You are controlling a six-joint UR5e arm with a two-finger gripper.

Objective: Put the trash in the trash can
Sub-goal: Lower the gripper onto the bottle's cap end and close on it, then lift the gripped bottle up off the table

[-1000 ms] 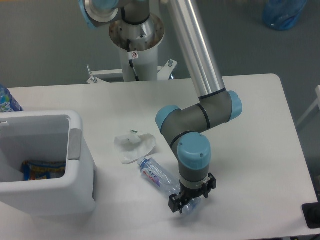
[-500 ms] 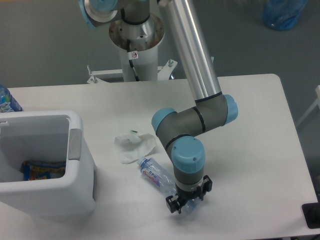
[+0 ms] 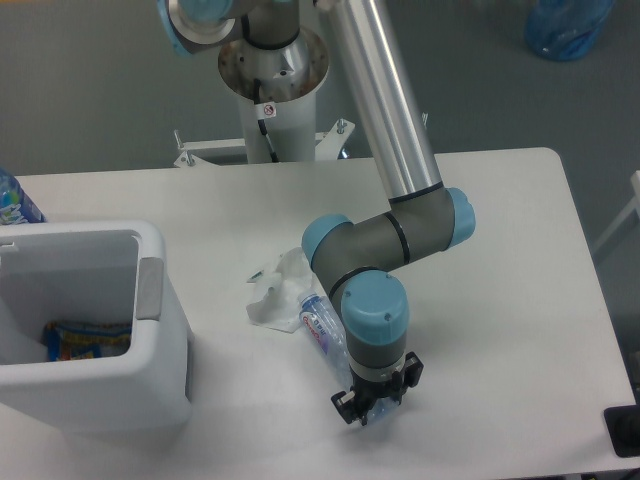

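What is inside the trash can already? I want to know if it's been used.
The trash can holds a flat blue-and-orange packet at the bottom. Its near wall hides the rest.

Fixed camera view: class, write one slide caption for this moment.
End effector at the water bottle's base, crumpled tissue alongside, white trash can at left.

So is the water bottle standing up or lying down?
Lying down. The bottle rests lengthwise on the table.
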